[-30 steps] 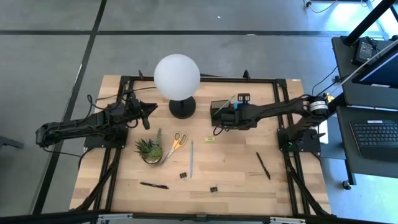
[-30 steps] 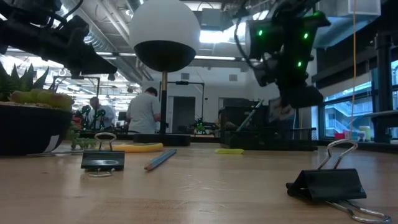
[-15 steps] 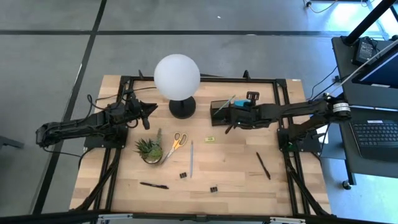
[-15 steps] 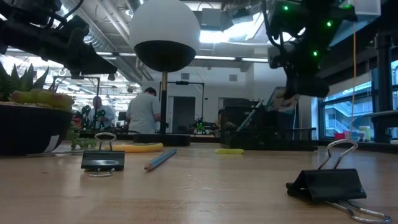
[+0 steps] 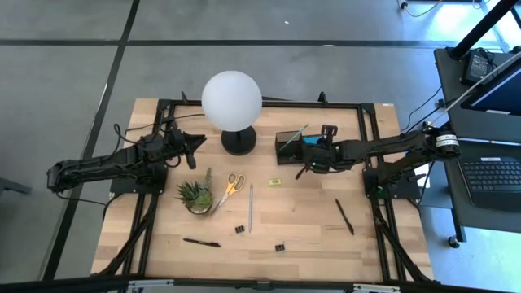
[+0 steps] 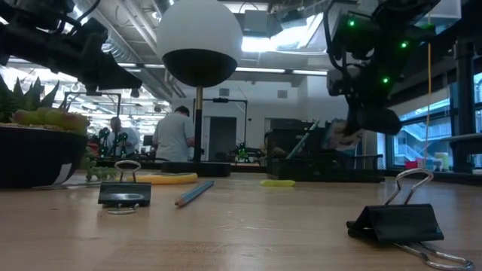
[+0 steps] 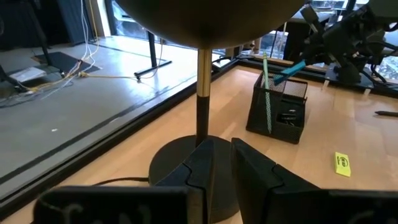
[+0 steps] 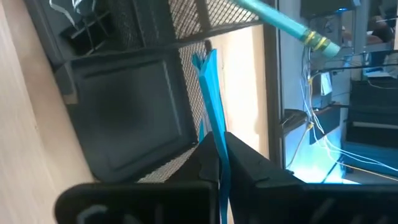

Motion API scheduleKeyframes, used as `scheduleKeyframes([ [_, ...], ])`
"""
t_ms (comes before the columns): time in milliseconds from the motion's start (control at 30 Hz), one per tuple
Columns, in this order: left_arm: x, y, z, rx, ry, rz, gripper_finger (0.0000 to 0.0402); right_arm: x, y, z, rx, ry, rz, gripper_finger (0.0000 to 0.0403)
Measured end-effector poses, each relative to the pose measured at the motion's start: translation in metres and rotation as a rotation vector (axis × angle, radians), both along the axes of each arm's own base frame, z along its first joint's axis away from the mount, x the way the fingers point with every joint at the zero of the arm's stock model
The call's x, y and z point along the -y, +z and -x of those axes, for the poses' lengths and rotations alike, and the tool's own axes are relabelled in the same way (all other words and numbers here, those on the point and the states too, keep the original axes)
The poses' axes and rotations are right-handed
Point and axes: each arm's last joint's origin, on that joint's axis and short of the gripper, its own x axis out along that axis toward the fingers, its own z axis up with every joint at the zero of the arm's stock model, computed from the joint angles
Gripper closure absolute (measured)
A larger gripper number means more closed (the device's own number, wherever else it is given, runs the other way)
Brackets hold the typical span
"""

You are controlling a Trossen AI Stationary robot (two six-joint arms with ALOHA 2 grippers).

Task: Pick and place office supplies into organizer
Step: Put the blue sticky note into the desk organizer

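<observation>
**Item: blue sticky-note pad, carried edge-on to the organizer**

- Right gripper (image 8: 214, 163): fingers pressed together on the blue sticky-note pad (image 8: 210, 106), held thin edge forward, hanging over the right-hand part of the organizer (image 5: 291, 144) at the back of the table (image 5: 309, 228)
- Organizer: black mesh tray; a teal pencil (image 7: 267, 93) leans in the mesh cup, a flat shallow compartment (image 8: 124, 112) lies bare below the pad
- Left gripper (image 7: 221, 165): fingers near together with a narrow gap, nothing between them, waiting by the lamp base (image 5: 238, 142)
- Awaiting pickup: scissors (image 5: 229, 188), pencil (image 5: 251, 207), two pens (image 5: 345, 216) (image 5: 201, 242), binder clips (image 5: 240, 229) (image 5: 279, 246), yellow piece (image 5: 275, 182)
- Handling note: likely best to bring the pad square over the flat compartment, clear of the leaning pencil, lower it inside the walls, and only then release; dropped from height it may tip on the rim
</observation>
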Motion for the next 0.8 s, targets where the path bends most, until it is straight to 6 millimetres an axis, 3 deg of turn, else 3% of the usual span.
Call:
scheduleKeyframes([
  [800, -0.0001, 0.0000, 0.0001, -0.007, 0.002, -0.010, 0.0355, -0.0002, -0.0087, -0.0040, -0.022, 0.003, -0.036, 0.0389],
])
